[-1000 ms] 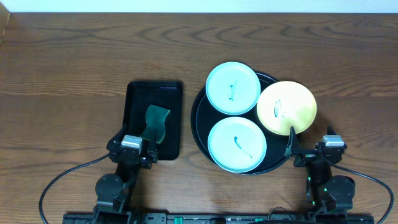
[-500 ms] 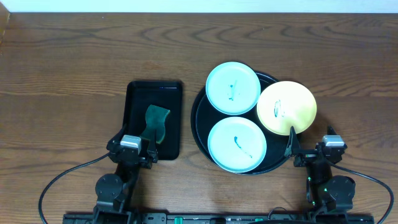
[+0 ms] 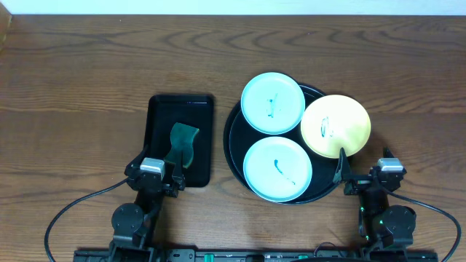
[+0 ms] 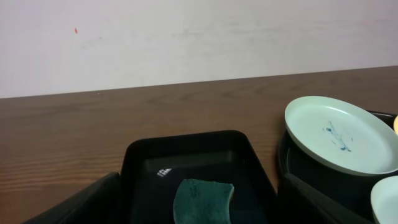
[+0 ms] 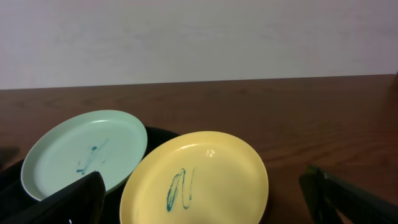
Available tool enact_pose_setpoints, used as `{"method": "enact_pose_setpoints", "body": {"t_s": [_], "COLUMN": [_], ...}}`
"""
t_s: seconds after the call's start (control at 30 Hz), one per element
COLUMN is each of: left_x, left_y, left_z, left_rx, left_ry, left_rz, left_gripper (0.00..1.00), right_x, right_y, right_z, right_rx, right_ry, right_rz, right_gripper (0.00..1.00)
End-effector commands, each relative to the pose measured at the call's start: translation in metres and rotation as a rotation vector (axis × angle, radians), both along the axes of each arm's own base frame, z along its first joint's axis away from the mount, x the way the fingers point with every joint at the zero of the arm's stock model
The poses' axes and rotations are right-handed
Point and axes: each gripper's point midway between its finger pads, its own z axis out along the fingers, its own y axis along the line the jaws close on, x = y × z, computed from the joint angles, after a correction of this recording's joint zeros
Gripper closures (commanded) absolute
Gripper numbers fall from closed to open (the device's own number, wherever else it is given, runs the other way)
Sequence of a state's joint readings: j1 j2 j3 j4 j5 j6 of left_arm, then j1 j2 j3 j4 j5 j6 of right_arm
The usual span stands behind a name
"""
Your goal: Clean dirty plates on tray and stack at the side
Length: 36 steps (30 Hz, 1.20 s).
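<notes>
Plates (image 3: 277, 169) (3, round, smears facing up) sit on the tray (image 3: 234, 140); both arms' jaws stand apart.

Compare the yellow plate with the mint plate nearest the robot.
The yellow plate overhangs the right rim of the round tray; the near mint plate sits inside it. The yellow plate carries a looped scribble, the near mint plate one curved stroke. Both are small, round and dirty.

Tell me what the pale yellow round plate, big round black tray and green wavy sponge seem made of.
Pale yellow round plate: probably plastic or melamine, satin; soft highlight.
Big round black tray: likely plastic, glossy; shiny rim.
Green wavy sponge: seemingly foam or scouring fibre, matte, rough-looking.
</notes>
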<state>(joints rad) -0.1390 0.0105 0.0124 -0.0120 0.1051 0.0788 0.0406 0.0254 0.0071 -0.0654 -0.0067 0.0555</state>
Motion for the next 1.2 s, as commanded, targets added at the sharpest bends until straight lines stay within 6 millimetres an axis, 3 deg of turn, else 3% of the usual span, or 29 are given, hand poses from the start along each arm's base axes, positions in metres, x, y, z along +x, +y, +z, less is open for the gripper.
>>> {"method": "enact_pose_setpoints", "body": {"t_s": [0.0, 0.67, 0.83, 1.17], "left_x": [-0.001, -0.005, -0.009, -0.010], "left_y": [-0.001, 0.000, 0.000, 0.001], "left_z": [-0.011, -0.013, -0.009, -0.012], "left_rx": [-0.003, -0.048, -0.059, -0.053], "left_ry": [0.035, 0.087, 0.134, 0.350], "left_rz": [-0.008, -0.001, 0.005, 0.020], "left_gripper": [0.20, 0.20, 0.20, 0.20], "right_x": [0.000, 0.001, 0.000, 0.004], "right_y": [-0.005, -0.004, -0.004, -0.004], "right_z": [-0.001, -0.009, -0.021, -0.013], "right_rx": [-0.005, 0.011, 0.053, 0.047], "right_ry": [0.003, 0.040, 0.135, 0.311], "right_rz": [-0.021, -0.018, -0.024, -0.029], "right_gripper": [0.01, 0.01, 0.01, 0.01]}}
